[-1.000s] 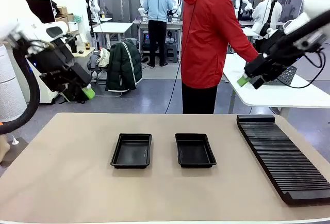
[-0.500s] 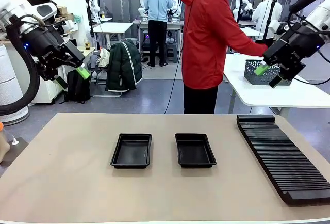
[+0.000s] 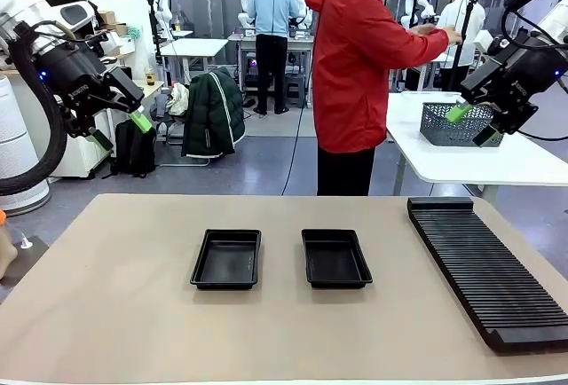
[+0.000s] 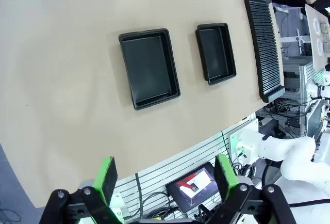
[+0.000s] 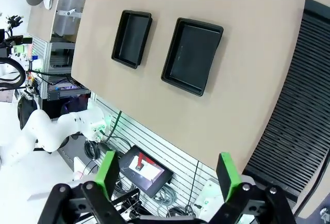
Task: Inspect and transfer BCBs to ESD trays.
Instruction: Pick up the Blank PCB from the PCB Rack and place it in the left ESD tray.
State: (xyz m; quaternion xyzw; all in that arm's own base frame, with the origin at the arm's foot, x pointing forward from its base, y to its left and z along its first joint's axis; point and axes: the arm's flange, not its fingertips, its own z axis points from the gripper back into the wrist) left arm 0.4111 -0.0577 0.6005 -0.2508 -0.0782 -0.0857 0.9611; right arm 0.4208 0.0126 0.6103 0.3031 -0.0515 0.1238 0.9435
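Risen, left hand (image 3: 120,130) and right hand (image 3: 471,123) hang well above ESD trays (image 3: 226,259) (image 3: 335,259).

I have bare worktop (image 3: 115,296) on the left and near side, a gap between the left tray (image 3: 227,259) and right tray (image 3: 335,258) mid-worktop, and the ribbed rack (image 3: 484,270) blocking the right.

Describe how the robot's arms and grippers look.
Both arms are white with rounded links. The left arm carries a thick black ribbed hose and a small blue light; thin black cables loop off the right arm. The left gripper and right gripper are black and boxy, each tipped with two bright green pads.
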